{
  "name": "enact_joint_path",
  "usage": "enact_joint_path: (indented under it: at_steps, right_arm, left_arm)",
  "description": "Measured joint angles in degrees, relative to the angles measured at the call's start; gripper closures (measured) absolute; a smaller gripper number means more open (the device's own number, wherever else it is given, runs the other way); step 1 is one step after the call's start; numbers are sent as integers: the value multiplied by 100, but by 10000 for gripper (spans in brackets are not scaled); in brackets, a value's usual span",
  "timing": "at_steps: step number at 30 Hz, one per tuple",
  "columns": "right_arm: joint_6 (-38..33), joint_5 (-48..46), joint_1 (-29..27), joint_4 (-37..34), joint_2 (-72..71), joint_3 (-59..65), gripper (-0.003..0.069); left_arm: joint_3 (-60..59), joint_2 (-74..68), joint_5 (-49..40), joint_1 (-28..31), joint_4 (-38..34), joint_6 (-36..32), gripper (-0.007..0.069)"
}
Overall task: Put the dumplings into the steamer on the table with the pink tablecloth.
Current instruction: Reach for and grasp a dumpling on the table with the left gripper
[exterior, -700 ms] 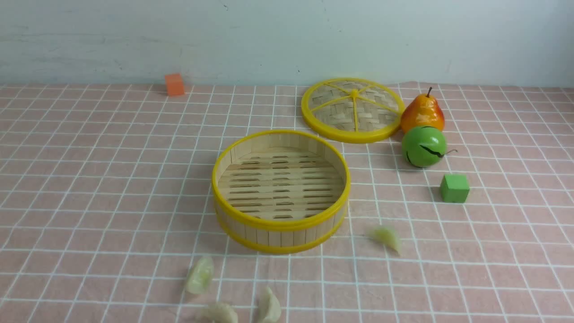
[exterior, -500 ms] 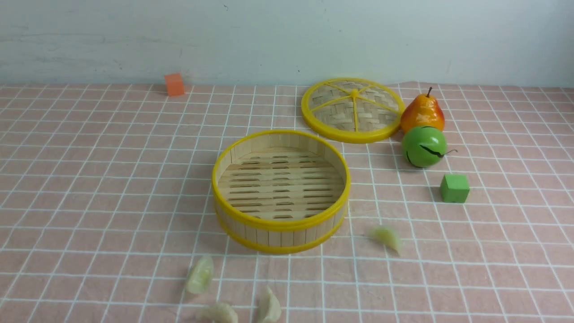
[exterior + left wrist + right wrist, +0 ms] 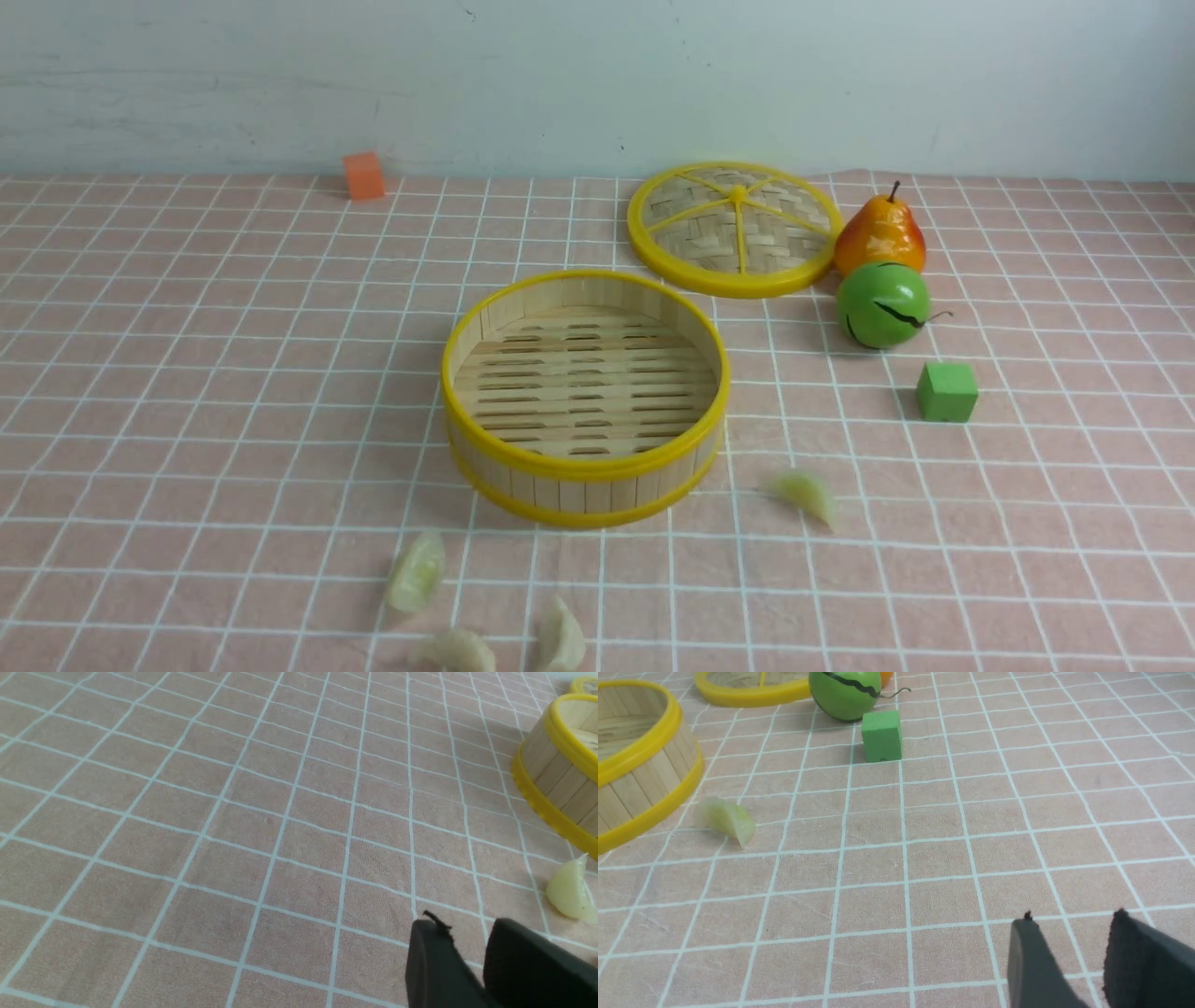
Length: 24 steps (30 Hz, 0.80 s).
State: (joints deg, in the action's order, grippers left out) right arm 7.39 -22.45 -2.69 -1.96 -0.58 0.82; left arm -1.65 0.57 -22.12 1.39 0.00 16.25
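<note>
As the front view has it, the bench [image 3: 187,373] runs wall to wall under the pink tablecloth [image 3: 1027,485], white grid, lying flat. Steamer [image 3: 583,471] sits upright at mid-bench, open top, slatted floor bare. Its lid [image 3: 733,229] lies flat behind it and to the right, apart from it. A green round fruit [image 3: 882,303] sits just off the lid's right edge, with a pear [image 3: 879,233] upright right behind it, the two touching or nearly so. Left end effector [image 3: 465,924]: only the two black fingertips show, low over the cloth, narrow gap between them, nothing in it. Right end effector [image 3: 1073,917]: same picture, gap a bit wider, nothing held. Green cube [image 3: 946,391] sits on the cloth in front of the round fruit, apart from it; orange cube [image 3: 362,175] is at the far edge on the left, by the wall. None of the four dumplings [image 3: 417,571] is in the steamer. Three lie close together on the cloth near the front edge, in front of the steamer and slightly left. The lone dumpling [image 3: 805,493] lies just off the steamer's front right, not touching it.
</note>
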Motion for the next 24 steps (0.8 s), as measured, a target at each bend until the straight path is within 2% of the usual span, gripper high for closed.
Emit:
enact_joint_path:
  at_steps: [24]
  right_arm:
    - [0, 0, 0, 76, 0, 0, 420]
  left_arm:
    - [0, 0, 0, -49, 0, 0, 429]
